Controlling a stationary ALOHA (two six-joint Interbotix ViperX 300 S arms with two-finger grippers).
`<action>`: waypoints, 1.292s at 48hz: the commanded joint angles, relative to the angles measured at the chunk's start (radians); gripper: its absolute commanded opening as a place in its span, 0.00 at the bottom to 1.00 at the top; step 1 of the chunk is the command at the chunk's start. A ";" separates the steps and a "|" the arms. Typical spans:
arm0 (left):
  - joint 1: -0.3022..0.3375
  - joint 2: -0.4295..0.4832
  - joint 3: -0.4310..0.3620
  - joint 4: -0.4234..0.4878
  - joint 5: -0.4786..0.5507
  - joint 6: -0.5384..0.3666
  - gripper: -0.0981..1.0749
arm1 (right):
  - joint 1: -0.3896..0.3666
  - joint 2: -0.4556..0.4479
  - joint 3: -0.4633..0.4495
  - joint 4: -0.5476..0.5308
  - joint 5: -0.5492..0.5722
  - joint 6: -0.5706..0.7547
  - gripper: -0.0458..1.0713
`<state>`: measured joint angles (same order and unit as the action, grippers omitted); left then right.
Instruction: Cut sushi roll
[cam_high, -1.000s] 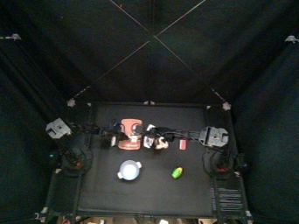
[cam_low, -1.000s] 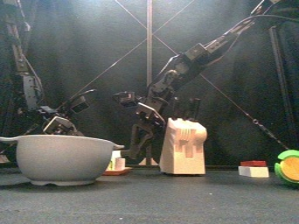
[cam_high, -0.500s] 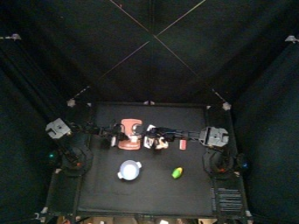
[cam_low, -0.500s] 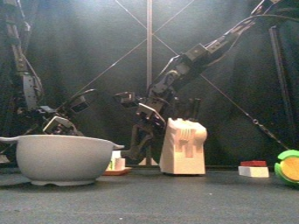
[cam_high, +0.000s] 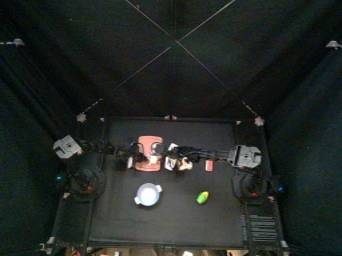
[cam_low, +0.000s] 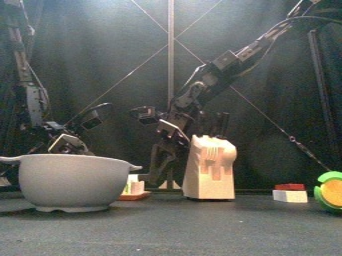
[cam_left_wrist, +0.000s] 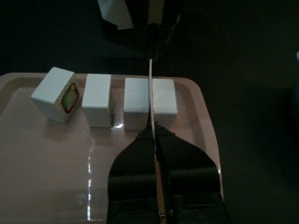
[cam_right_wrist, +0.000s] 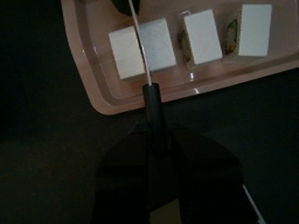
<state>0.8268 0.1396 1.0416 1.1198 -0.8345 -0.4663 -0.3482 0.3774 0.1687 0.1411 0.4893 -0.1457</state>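
The sushi roll lies cut into several white pieces (cam_left_wrist: 98, 98) on a pink cutting board (cam_left_wrist: 35, 166). My right gripper (cam_right_wrist: 149, 129) is shut on the black handle of a knife (cam_right_wrist: 149, 98). Its thin blade (cam_left_wrist: 152, 92) stands edge-down between the last two pieces. In the right wrist view the blade runs between the end piece (cam_right_wrist: 145, 48) and the next one. My left gripper (cam_left_wrist: 156, 147) is over the board's near edge, opposite the knife, with its jaws together. From above, both grippers meet at the board (cam_high: 148, 153). In the front view the sushi (cam_low: 134, 186) shows beside the bowl.
A wooden knife block (cam_low: 210, 168) stands beside the board. A grey bowl (cam_low: 74, 180) is in front of it, also seen from above (cam_high: 148, 195). A green object (cam_high: 203, 197) and a red-and-white block (cam_low: 289, 192) lie to the right.
The right arm has shifted very slightly over the board with the knife. Nothing else has moved.
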 joint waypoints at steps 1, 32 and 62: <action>0.011 -0.003 0.003 -0.011 0.014 -0.002 0.26 | -0.011 -0.031 -0.006 -0.003 0.003 0.005 0.43; 0.002 0.101 -0.015 -0.012 0.037 -0.003 0.26 | -0.011 0.026 -0.005 0.014 -0.005 0.003 0.43; -0.075 -0.021 0.026 -0.002 0.037 -0.006 0.26 | 0.023 -0.011 -0.011 0.021 0.008 0.005 0.43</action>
<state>0.7501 0.1549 1.0538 1.1137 -0.7946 -0.4725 -0.3160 0.4218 0.1687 0.1641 0.4863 -0.1442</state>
